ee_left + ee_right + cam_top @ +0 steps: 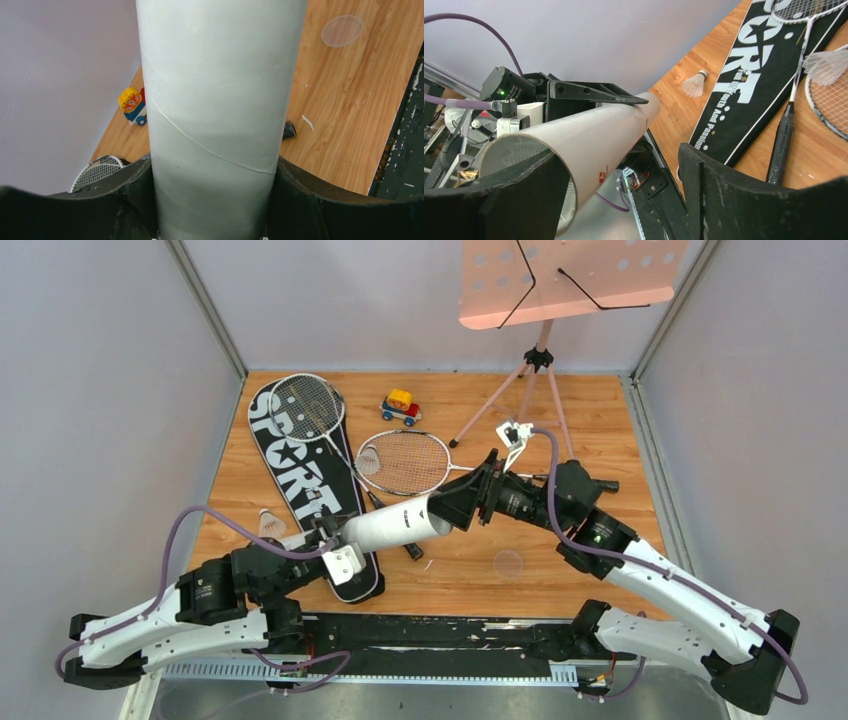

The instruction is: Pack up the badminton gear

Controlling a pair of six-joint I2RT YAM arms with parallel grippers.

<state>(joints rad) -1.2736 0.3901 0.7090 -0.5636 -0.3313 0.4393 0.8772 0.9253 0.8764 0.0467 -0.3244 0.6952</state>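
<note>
Left end effector (338,538), clamped shut on one end of the white tube (395,525). The tube is a plain matt cylinder with a faint spiral seam, held above the counter (600,440). Its open end points toward the right end effector (462,505), whose jaws stand wide apart on either side of that end. Beyond, a first shuttlecock (270,523) stands beside the long black bag (300,475) lettered SPORT. The first racket (307,408) lies on the bag; the second racket (405,462) lies just right of it, with a second shuttlecock (368,460) on its strings.
</note>
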